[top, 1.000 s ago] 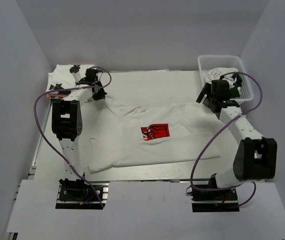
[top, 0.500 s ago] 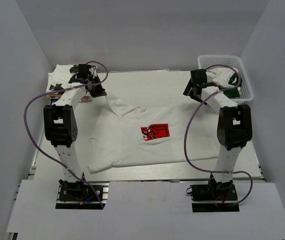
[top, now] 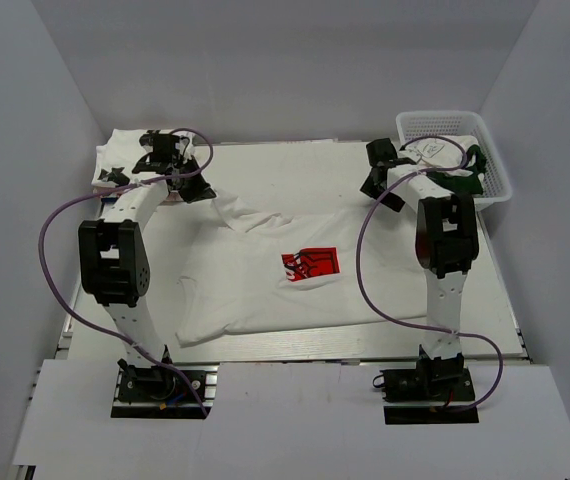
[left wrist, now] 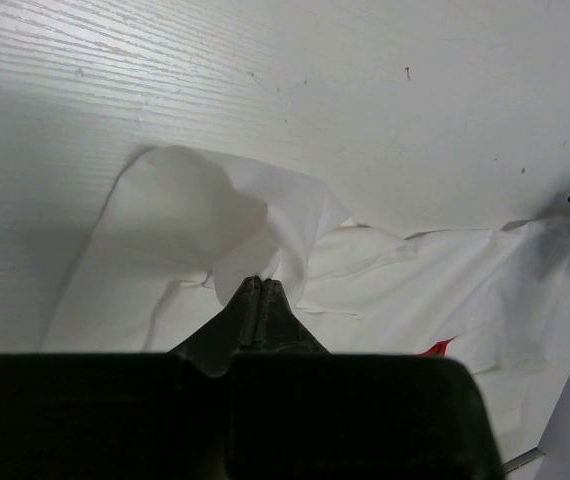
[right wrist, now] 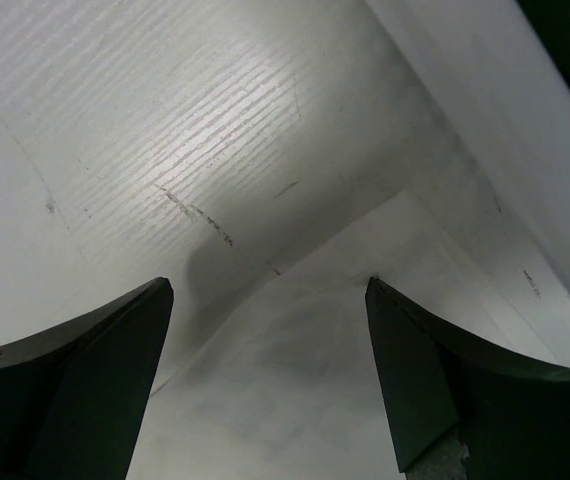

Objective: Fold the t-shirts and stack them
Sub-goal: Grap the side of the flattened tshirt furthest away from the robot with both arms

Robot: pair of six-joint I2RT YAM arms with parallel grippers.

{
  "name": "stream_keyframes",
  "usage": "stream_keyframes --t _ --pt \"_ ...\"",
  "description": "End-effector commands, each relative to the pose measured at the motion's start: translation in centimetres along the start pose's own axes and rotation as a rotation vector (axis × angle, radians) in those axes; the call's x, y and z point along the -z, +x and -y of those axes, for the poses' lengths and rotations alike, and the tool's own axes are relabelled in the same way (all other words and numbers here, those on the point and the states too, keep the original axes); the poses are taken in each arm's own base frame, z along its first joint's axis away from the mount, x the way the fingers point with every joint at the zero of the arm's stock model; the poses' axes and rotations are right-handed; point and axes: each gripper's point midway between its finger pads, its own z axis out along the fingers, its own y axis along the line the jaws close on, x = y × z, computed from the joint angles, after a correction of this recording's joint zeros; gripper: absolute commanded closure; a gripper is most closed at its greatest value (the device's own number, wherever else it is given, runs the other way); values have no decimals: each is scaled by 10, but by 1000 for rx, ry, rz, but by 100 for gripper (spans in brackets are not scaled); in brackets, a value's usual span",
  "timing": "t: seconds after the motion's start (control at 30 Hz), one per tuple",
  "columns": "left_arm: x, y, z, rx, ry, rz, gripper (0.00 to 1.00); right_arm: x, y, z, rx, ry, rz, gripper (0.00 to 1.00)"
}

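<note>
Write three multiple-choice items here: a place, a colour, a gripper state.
1. Where is the white plastic mesh basket? A far right corner; B far left corner; C centre.
2. What colour is the print on the spread white cotton t-shirt? A black; B red; C blue.
3. The right gripper is: A open; B shut on cloth; C shut on the basket.
Key: 1 A, top view shows it at the far right; 2 B, red rectangle on the chest; 3 A, wrist view shows fingers wide apart.

White t-shirt [top: 265, 290] with red rectangular chest print [top: 310, 264]
</note>
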Motion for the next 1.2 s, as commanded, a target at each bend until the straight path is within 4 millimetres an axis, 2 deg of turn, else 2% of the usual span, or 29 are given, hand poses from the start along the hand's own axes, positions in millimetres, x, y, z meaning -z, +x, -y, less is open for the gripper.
stream_keyframes --t 0.0,0.13,0.27,0.37,0.47,0.5,0.57,0.6,0.73,0.77,0.8,0.87,0.93,0.97,1.03,1.07,1.17 --pt "26 -11 15 3 36 50 100 -5 -2 16 -24 82 9 19" --pt "30 -13 17 11 41 58 100 -12 9 23 -14 110 -7 23" --pt "30 -5 14 33 38 52 100 -23 23 25 -1 112 -37 26" --pt "27 6 17 44 52 18 100 -27 24 23 6 115 -39 32" --pt "32 10 17 63 53 19 100 -28 24 21 13 110 -41 53" --pt "37 11 18 64 53 18 100 -27 25 23 18 115 -43 68" --pt "41 9 13 76 14 33 100 -19 19 23 21 97 -34 83" --pt "46 12 10 92 -11 29 100 -16 23 26 34 96 -39 98" --pt "59 20 10 102 -35 23 100 3 16 26 45 44 17 100" --pt "60 29 5 120 -48 3 100 13 7 25 37 29 45 100" --pt "68 29 9 124 -37 19 100 18 10 31 49 37 47 100" --pt "74 40 5 130 -49 2 100 29 4 36 54 39 75 100" --pt "90 46 -1 150 -62 12 100 36 9 48 69 61 86 100" --pt "95 48 -2 159 -70 19 100 51 -2 48 47 35 120 100" --pt "103 59 -5 162 -77 9 100 50 11 60 72 44 110 100" --pt "114 63 -4 169 -72 16 100 62 0 59 48 16 145 100" --pt "126 82 -10 188 -92 -13 100 71 3 69 52 13 162 100"
